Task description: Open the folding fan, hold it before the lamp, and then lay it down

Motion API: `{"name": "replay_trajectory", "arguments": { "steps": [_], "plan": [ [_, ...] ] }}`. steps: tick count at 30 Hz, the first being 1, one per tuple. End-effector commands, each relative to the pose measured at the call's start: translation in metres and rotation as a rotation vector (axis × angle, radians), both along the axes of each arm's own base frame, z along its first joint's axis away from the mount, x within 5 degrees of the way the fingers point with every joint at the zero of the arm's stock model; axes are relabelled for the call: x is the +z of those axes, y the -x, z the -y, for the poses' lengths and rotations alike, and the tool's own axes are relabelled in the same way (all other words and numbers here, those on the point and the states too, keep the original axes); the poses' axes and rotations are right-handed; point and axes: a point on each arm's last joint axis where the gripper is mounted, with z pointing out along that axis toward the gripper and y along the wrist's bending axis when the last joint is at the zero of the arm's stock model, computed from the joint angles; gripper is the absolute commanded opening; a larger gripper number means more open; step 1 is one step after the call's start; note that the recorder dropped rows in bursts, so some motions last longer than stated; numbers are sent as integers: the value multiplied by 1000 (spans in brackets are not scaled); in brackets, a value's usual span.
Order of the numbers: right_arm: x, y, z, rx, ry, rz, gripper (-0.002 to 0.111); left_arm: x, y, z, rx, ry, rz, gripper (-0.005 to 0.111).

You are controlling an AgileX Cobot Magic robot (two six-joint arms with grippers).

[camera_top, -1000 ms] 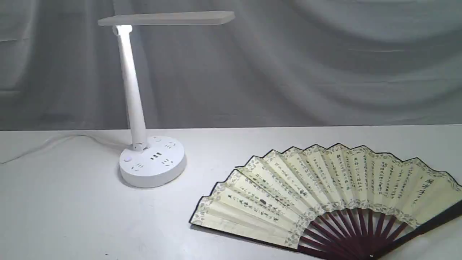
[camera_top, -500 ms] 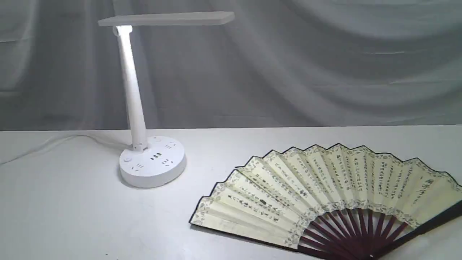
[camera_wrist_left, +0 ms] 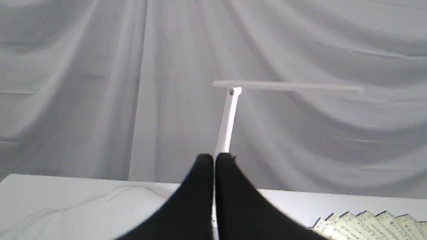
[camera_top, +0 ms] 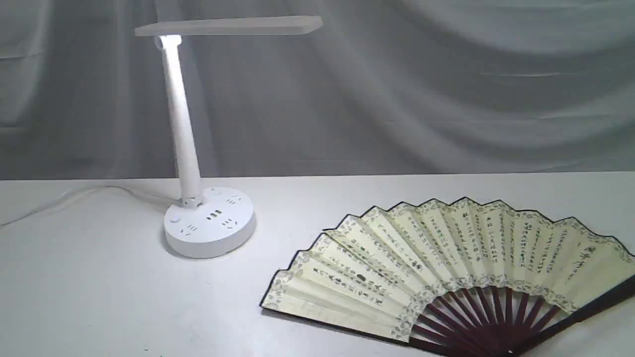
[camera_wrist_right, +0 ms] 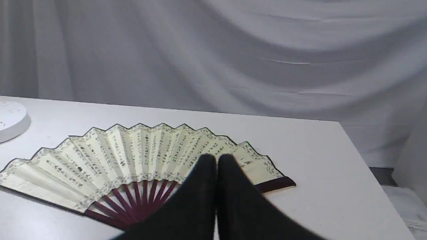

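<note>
The folding fan point(camera_top: 446, 258) lies fully spread and flat on the white table at the front right, cream leaf with black writing, maroon ribs meeting at the near edge; it also shows as the fan point(camera_wrist_right: 133, 156) and as a corner of the fan point(camera_wrist_left: 373, 223). The white lamp point(camera_top: 186, 148) stands at the left with its flat head lit above its round base; the lamp point(camera_wrist_left: 230, 116) shows again. Neither gripper appears in the exterior view. My left gripper point(camera_wrist_left: 214, 158) is shut, black fingers together, holding nothing. My right gripper point(camera_wrist_right: 217, 158) is shut and empty, well back from the fan.
A white cord point(camera_top: 59, 201) runs from the lamp base off to the left. Grey draped cloth point(camera_top: 397, 89) hangs behind the table. The table's right edge point(camera_wrist_right: 367, 173) drops off past the fan.
</note>
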Motion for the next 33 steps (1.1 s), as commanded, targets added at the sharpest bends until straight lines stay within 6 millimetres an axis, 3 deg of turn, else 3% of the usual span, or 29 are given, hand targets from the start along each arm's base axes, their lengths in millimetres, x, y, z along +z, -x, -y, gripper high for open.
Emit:
{"name": "replay_trajectory", "arguments": {
  "steps": [1,9,15,22,24,26,33],
  "plan": [
    [-18,-24,2,21,-17,53,0,-25,-25,2,-8,18,-4,0],
    [-64,-58,7,21,-16,69,0,-83,-62,3,4,18,-57,0],
    [-83,-72,9,22,-5,141,0,-106,-73,3,13,21,-18,0],
    [-135,-87,11,22,-15,126,0,-147,-85,3,24,20,-20,0],
    [-141,-88,11,22,-16,121,0,-147,-85,3,27,26,25,0],
    [-148,-87,11,21,-19,45,0,-152,-86,3,26,-21,-36,0],
    [-147,-87,11,21,-19,52,0,-156,-85,3,28,-65,-70,0]
  ]
}}
